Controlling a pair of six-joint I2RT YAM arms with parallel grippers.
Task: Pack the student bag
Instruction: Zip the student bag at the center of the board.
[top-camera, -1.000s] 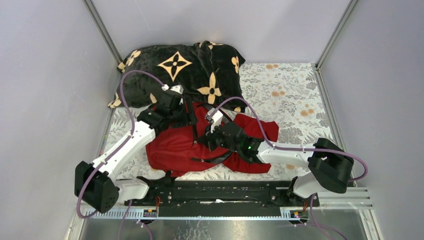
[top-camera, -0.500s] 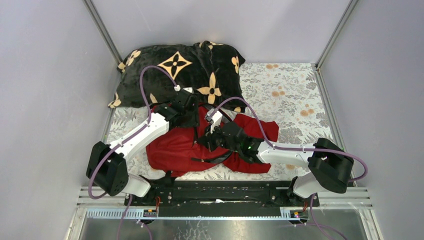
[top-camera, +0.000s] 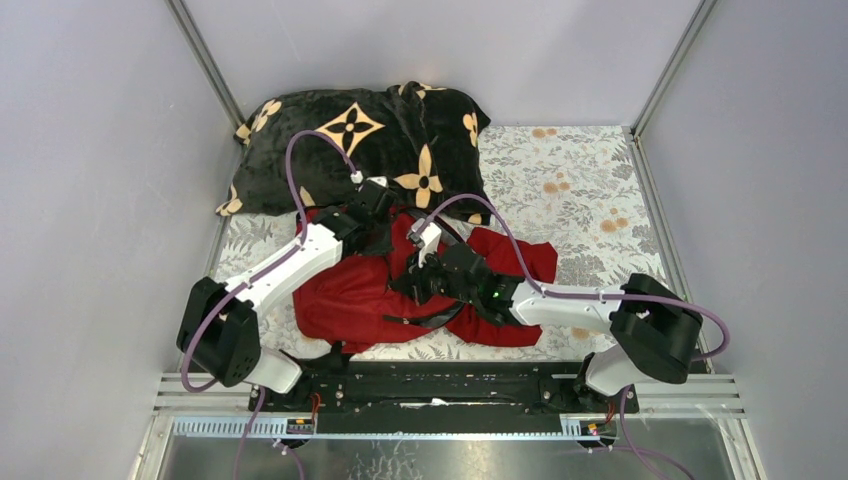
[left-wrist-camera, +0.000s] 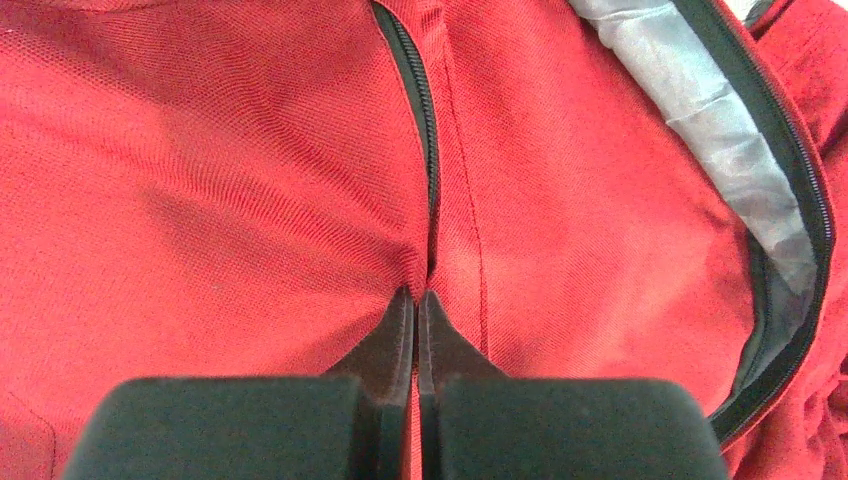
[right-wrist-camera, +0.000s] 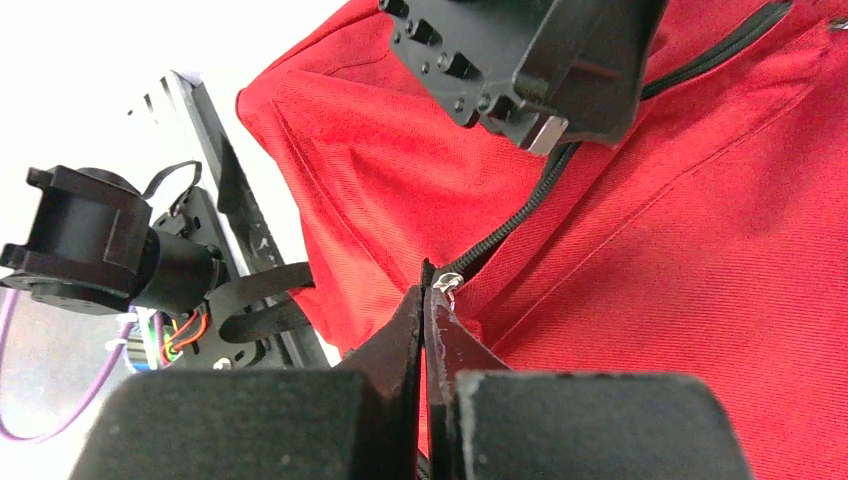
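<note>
The student bag (top-camera: 345, 295), a red backpack with black zippers, lies flat in front of both arms. My left gripper (top-camera: 392, 232) is on its upper part. In the left wrist view it (left-wrist-camera: 420, 296) is shut, pinching a fold of the bag's red fabric (left-wrist-camera: 250, 180) right at a black zipper line (left-wrist-camera: 428, 150). A grey lining (left-wrist-camera: 700, 130) shows in an opened zipper to the right. My right gripper (top-camera: 414, 279) is at the bag's middle. Up close it (right-wrist-camera: 428, 287) is shut on the zipper pull beside a small silver ring (right-wrist-camera: 451, 282).
A black plush blanket with tan flowers (top-camera: 370, 140) lies bunched just behind the bag. The floral table cover (top-camera: 580, 190) stretches to the right. More red fabric (top-camera: 520, 262) spreads under the right arm. A dark strap (right-wrist-camera: 262, 300) loops toward the black base rail (top-camera: 440, 385).
My left arm shifted slightly right over the bag's upper part, and its jaws are now shut on the fabric. The right gripper stayed shut and shifted only slightly.
</note>
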